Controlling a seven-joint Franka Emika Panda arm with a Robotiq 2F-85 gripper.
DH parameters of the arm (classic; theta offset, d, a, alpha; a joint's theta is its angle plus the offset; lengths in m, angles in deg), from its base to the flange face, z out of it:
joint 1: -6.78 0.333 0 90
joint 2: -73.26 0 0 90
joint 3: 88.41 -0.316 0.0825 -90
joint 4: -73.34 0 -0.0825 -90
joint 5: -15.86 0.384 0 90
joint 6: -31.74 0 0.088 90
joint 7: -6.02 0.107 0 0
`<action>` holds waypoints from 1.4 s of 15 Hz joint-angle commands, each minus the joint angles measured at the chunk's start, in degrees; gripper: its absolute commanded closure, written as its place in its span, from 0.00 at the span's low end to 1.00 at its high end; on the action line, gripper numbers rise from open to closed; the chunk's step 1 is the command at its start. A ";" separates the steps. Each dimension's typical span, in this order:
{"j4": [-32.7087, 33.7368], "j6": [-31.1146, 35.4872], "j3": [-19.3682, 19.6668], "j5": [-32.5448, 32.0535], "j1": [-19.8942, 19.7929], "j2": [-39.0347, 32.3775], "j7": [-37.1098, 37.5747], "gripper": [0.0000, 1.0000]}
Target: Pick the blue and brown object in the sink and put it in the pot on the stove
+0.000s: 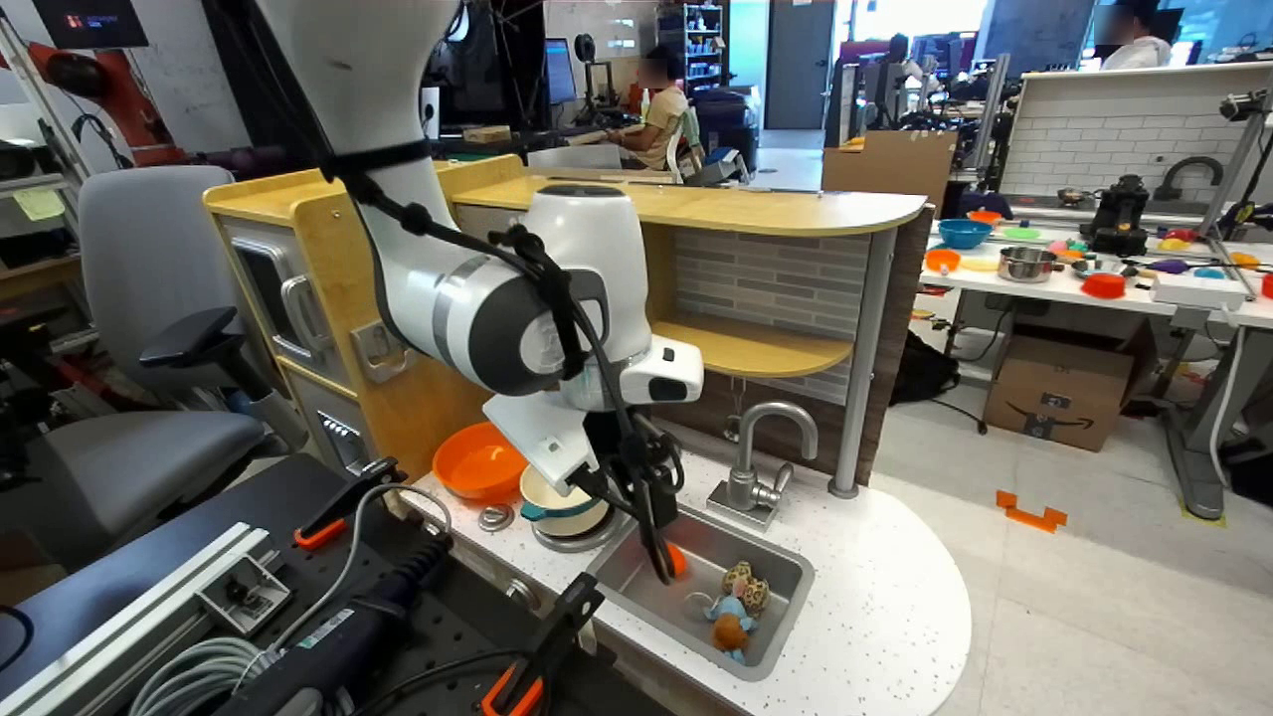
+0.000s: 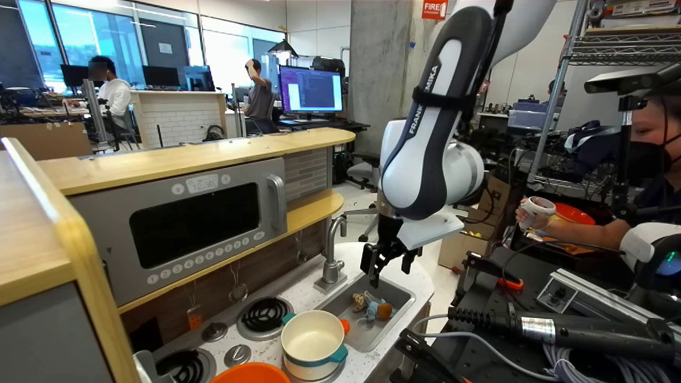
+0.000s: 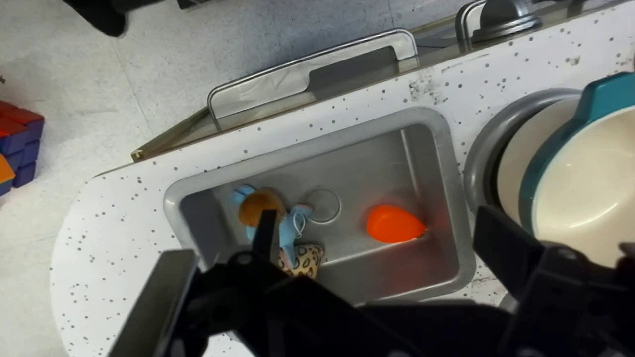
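The blue and brown object [image 3: 260,206], a small soft toy, lies in the grey sink [image 3: 446,144] against a leopard-print piece [image 3: 306,259]. It also shows in both exterior views [image 1: 731,628] [image 2: 380,309]. The cream pot [image 2: 313,340] with teal handles stands on a burner of the stove [image 2: 264,315], close beside the sink. It also shows in the wrist view [image 3: 585,188]. My gripper [image 3: 377,223] is open and empty above the sink. In the wrist view one finger overlaps the toy and the other is near the pot. The gripper also shows in an exterior view [image 2: 391,274].
An orange egg-shaped thing [image 3: 394,225] lies in the sink near the pot's side. A curved faucet [image 1: 748,452] rises behind the sink. An orange bowl [image 1: 479,462] stands beside the pot. A wooden shelf [image 1: 761,348] and a post [image 1: 863,368] stand behind the counter.
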 commanded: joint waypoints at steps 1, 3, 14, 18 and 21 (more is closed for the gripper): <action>9.30 1.45 3.85 -0.60 5.04 -8.75 0.27 0.00; 13.89 1.32 6.12 -1.17 7.76 -12.75 0.53 0.00; 28.29 6.24 16.84 -3.12 18.41 -30.54 0.70 0.00; 33.51 4.53 17.40 -2.65 17.78 -35.03 0.73 0.00; 37.20 3.34 17.24 -2.71 17.82 -37.78 0.64 0.00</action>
